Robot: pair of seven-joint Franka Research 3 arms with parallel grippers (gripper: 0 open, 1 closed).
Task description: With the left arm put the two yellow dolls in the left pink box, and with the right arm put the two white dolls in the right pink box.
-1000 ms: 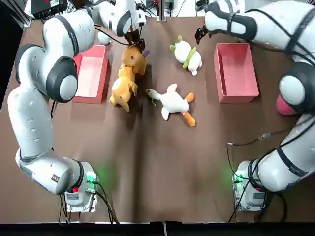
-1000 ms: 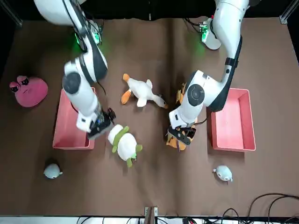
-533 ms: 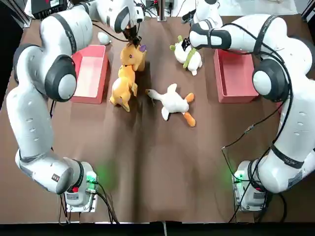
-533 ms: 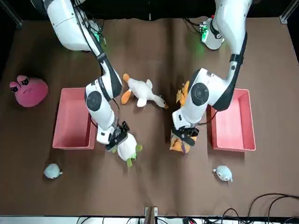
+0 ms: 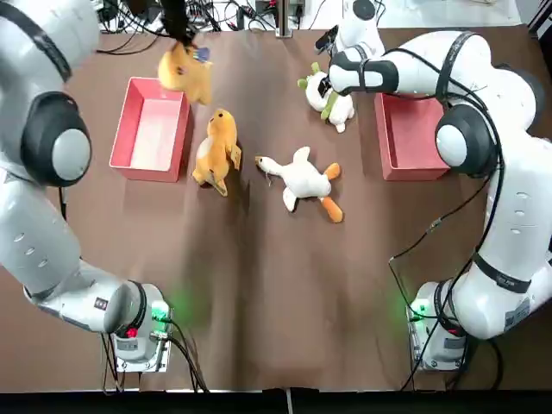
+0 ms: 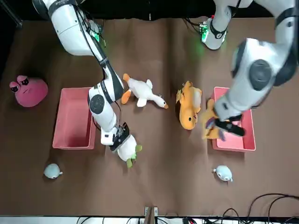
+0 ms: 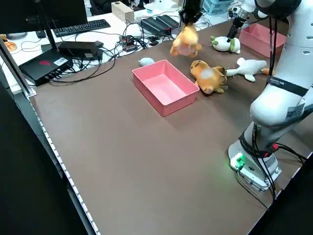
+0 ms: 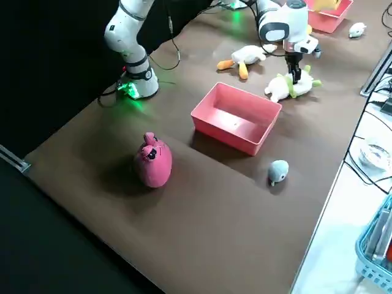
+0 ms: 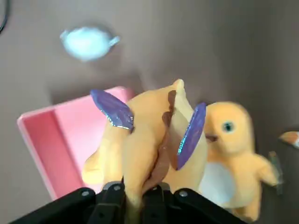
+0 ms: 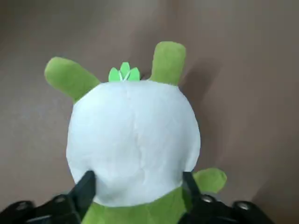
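Observation:
My left gripper is shut on a yellow doll with purple wings, held in the air over the far inner corner of the left pink box. A second yellow doll lies on the table beside that box. My right gripper is open, its fingers set down on either side of the white doll with green ears, which rests on the table. A white duck doll lies mid-table. The right pink box holds nothing.
A pink round plush sits on the robot's right beyond the right box. A small grey plush and another lie at the table's far edge. Cables and equipment stand off the table's far side.
The left gripper lifted the winged yellow doll off the table and carried it left towards the left box. The right gripper swung in and came down onto the green-eared white doll.

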